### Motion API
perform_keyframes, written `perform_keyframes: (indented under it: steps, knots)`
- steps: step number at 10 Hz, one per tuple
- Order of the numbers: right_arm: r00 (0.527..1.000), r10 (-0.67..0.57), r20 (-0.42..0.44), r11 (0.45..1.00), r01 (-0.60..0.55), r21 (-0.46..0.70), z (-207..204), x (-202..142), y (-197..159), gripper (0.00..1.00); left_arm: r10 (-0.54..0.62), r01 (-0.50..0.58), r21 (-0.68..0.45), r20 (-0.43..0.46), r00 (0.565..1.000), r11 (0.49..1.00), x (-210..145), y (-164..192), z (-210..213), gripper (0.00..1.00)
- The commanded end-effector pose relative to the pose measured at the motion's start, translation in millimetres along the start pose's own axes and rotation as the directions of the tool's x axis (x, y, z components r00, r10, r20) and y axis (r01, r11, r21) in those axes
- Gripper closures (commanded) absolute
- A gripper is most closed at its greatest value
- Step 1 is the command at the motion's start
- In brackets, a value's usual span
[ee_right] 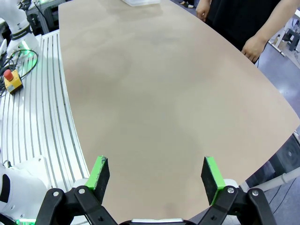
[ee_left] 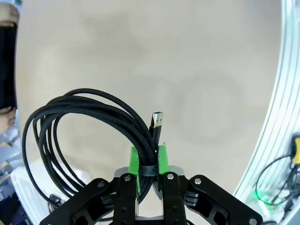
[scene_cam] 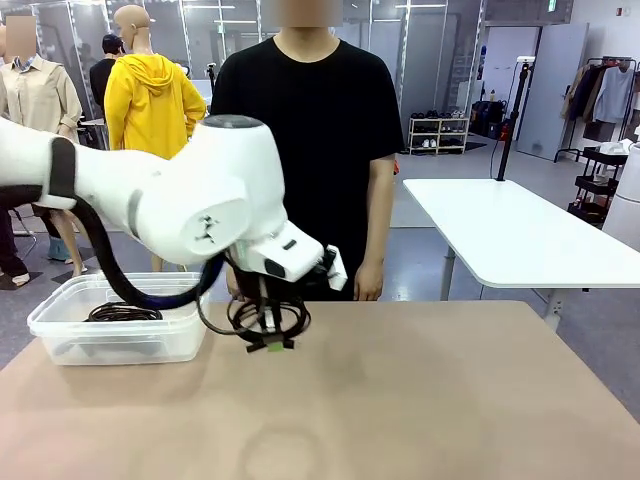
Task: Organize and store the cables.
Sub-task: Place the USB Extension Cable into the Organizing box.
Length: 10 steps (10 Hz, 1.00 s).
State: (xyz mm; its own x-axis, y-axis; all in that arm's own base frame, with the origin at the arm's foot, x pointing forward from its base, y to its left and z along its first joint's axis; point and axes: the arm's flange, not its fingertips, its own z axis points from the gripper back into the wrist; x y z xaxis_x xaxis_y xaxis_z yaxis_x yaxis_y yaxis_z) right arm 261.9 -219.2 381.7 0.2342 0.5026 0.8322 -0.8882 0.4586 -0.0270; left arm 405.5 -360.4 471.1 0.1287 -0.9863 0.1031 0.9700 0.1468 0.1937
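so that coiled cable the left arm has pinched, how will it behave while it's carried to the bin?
Probably floppy: the coiled cable hangs in loose loops beside the left end effector, so expect sway. Likely light, since a pinch on one small banded spot holds it. The plug sticks up free and the loops hang wide, so they might snag the bin rim.

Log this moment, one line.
left gripper: shut on coiled cable, lifted | right gripper: open | bin: holds another cable
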Motion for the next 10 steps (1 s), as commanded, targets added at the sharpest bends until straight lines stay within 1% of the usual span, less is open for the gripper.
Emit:
perform_keyframes:
  steps: [1, 2, 4, 5, 6, 8, 9, 10]
  knots:
    - [1.0, 0.01, 0.016, 1.0, -0.01, -0.001, 1.0, 0.4, -1.9, 0.0, -0.039, 0.039, 0.022, -0.01, 0.999, 0.999, -46.2, 9.3, 13.9, 0.93]
    - [1.0, 0.01, 0.016, 1.0, -0.01, -0.001, 1.0, 0.4, -1.9, 0.0, -0.056, 0.056, 0.044, -0.006, 0.998, 0.997, -72.0, 19.8, 23.6, 0.93]
    - [1.0, 0.01, 0.016, 1.0, -0.01, -0.001, 1.0, 0.4, -1.9, 0.0, -0.034, 0.035, 0.035, -0.009, 0.999, 0.999, -123.4, 47.3, 36.7, 0.93]
    - [1.0, 0.01, 0.016, 1.0, -0.01, -0.001, 1.0, 0.4, -1.9, 0.0, -0.068, 0.068, 0.029, -0.022, 0.997, 0.997, -147.0, 61.8, 42.5, 0.93]
    - [1.0, 0.01, 0.016, 1.0, -0.01, -0.001, 1.0, 0.4, -1.9, 0.0, -0.088, 0.088, 0.016, -0.034, 0.996, 0.996, -162.4, 72.3, 46.2, 0.93]
    - [1.0, 0.01, 0.016, 1.0, -0.01, -0.001, 1.0, 0.4, -1.9, 0.0, -0.102, 0.102, 0.008, -0.029, 0.994, 0.995, -175.4, 85.6, 52.8, 0.93]
    - [1.0, 0.01, 0.016, 1.0, -0.01, -0.001, 1.0, 0.4, -1.9, 0.0, -0.14, 0.14, 0.008, -0.021, 0.99, 0.99, -167.8, 82.6, 58.0, 0.93]
    - [1.0, 0.01, 0.016, 1.0, -0.01, -0.001, 1.0, 0.4, -1.9, 0.0, -0.079, 0.081, 0.035, -0.044, 0.996, 0.996, -181.5, 85.2, 45.5, 0.93]
